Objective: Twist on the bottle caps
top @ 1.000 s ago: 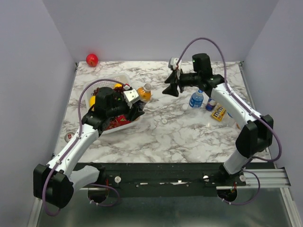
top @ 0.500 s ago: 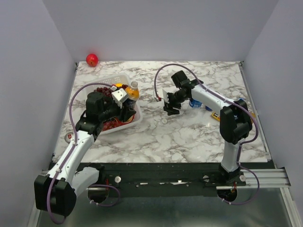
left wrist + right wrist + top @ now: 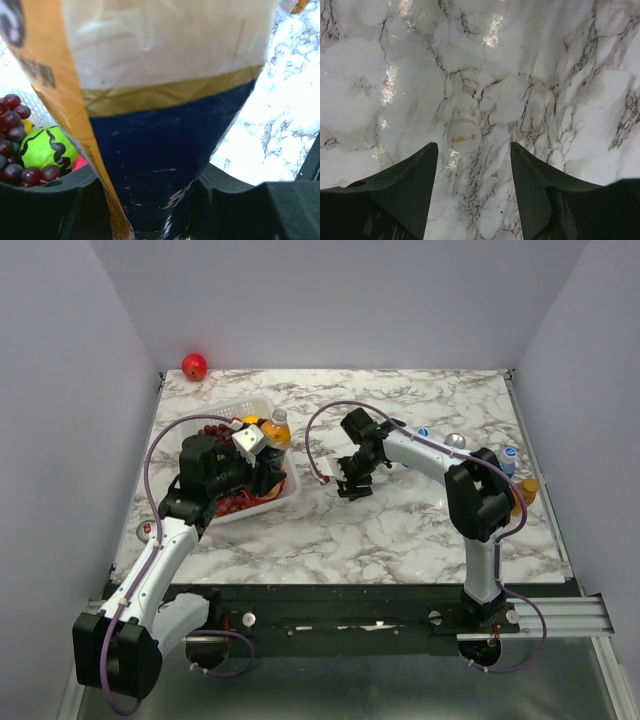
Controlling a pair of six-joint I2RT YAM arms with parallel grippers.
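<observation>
On the marble tabletop point(image 3: 400, 530) the white cap point(image 3: 464, 137) is lying flat, and the right hand point(image 3: 473, 147) is hovering over it, spread to straddle it. The left hand point(image 3: 262, 455) is pinching the orange-drink bottle point(image 3: 165, 125) over the basket point(image 3: 240, 405), seemingly steadying it for capping.

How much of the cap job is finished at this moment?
I cannot confirm any bottle capped. The left hand grips the orange drink bottle; the open right hand is over the white cap lying on the table. Grasping that cap and screwing it on remain, perhaps also the bottles at the right edge.
</observation>
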